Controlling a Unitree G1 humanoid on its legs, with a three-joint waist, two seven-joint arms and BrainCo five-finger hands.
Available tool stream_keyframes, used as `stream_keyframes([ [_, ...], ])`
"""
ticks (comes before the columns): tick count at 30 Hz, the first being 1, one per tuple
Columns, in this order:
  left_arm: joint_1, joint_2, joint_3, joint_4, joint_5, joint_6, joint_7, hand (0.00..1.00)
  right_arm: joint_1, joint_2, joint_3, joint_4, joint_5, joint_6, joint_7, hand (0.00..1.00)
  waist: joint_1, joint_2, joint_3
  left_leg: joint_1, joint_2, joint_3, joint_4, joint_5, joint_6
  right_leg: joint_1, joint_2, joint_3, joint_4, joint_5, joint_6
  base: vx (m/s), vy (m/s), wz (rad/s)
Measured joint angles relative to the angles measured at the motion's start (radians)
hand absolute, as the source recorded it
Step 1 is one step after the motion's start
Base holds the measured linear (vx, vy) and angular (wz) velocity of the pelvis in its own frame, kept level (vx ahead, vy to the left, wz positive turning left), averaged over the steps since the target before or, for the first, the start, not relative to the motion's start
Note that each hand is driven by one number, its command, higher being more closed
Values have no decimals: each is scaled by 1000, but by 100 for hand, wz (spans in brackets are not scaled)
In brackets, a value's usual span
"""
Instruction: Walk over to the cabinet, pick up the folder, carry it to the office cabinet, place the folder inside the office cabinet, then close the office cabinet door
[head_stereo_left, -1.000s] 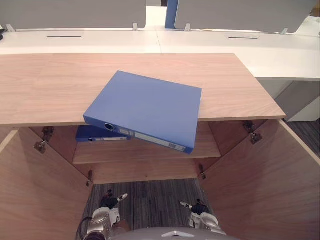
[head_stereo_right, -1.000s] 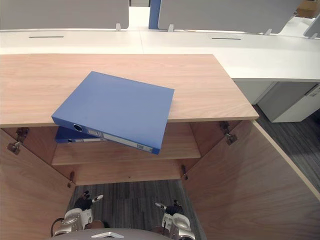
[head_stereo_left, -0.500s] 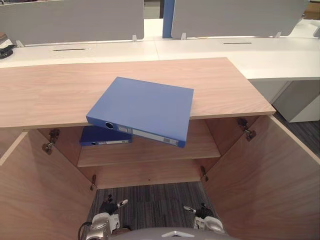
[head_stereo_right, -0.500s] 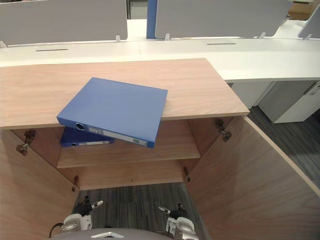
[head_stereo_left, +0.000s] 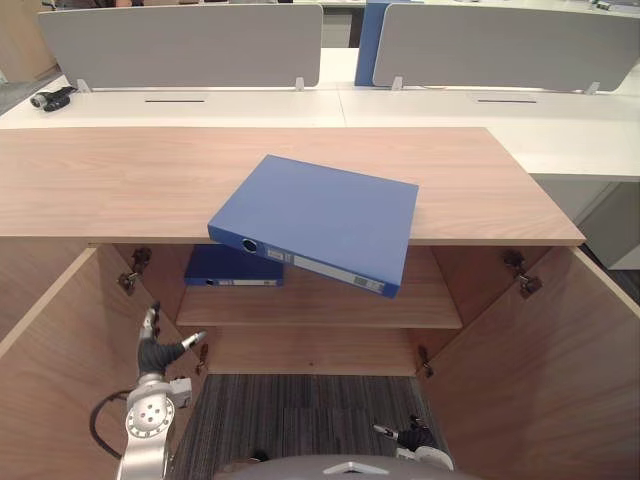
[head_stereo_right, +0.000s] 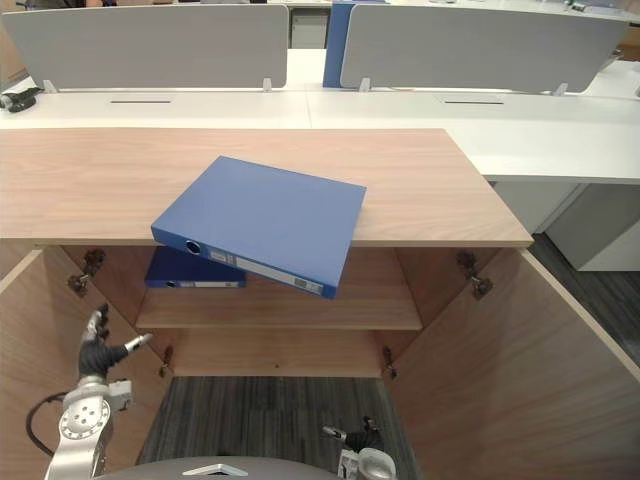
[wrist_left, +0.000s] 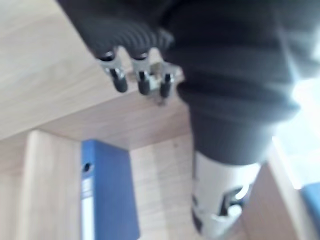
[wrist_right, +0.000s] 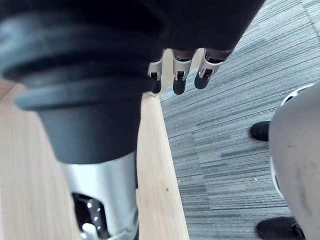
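**Spotter:** You're in an open office. White tables (head_stereo_left: 200, 105) with grey screens (head_stereo_left: 180, 45) run behind a wooden cabinet (head_stereo_left: 120, 185), and both of its doors stand wide open toward you.

**Operator:** Where's the folder?

**Spotter:** The blue folder (head_stereo_left: 320, 215) lies flat and skewed on the cabinet top, with its spine edge hanging over the front above the shelf (head_stereo_left: 330, 305). Neither hand has it. Your left hand (head_stereo_left: 155, 352) is raised just beside the left door (head_stereo_left: 60, 370), fingers straight, thumb spread, empty. Your right hand (head_stereo_left: 412, 437) hangs low over the carpet (head_stereo_left: 290, 420), fingers relaxed, also empty.

**Operator:** So the pickup comes next. How should I take it?

**Spotter:** I'd use the overhang. Put your fingers underneath and your thumb on top, one hand toward each end of the spine, so it lifts level. The cover looks stiff and smooth, so pinch it. A push would probably slide it back across the wood.

**Operator:** Is anything in the way?

**Spotter:** Bring your left hand up and inward, clear of the left door's edge and its hinge (head_stereo_left: 133, 272). The right door (head_stereo_left: 540, 380) flanks your other arm. A second folder (head_stereo_left: 232, 268) lies on the left of the shelf, and the right part is bare. A small dark object (head_stereo_left: 50, 98) on the far table is well apart.
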Motion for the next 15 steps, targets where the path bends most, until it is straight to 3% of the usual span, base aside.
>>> stream_keyframes([
  [12, 31, 4, -141, -304, 144, -53, 12, 0, 4, -7, 2, 27, -2, -3, -2, 0, -4, 3, -12, 3, 7, -15, 39, -34, -12, 25, 3, 14, 21, -24, -15, -9, -5, 2],
  [15, 40, 36, -164, -334, 190, -58, 15, 0, 4, -19, 3, 66, -2, -2, -2, 0, -4, 7, -26, 10, 6, -16, 37, -32, -9, 26, 7, 20, 28, -28, -14, 6, -4, -1],
])
